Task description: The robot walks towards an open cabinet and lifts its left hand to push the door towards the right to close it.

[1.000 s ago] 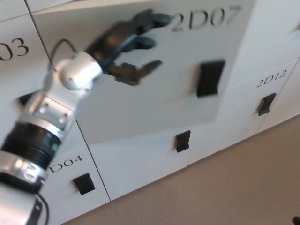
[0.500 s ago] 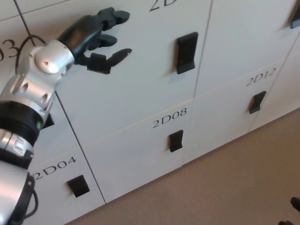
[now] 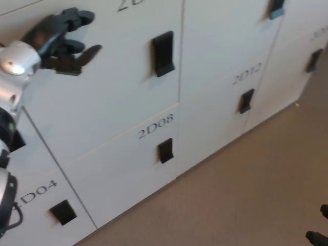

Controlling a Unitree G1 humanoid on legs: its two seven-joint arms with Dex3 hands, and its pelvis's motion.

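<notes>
cabinet door [image 3: 102, 87] lies flush with its neighbours; left hand [image 3: 61, 38] hovers before it, fingers spread, empty

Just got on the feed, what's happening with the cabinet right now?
The robot is facing a wall of white numbered cabinets. Its left hand is raised at the upper left, fingers apart and holding nothing, against or just off the large upper door. That door now looks flush with its neighbours, so it appears closed. The 2D08 door below it and the 2D12 door also look shut. Only the fingertips of the right hand are in view, at the bottom right corner.
</notes>
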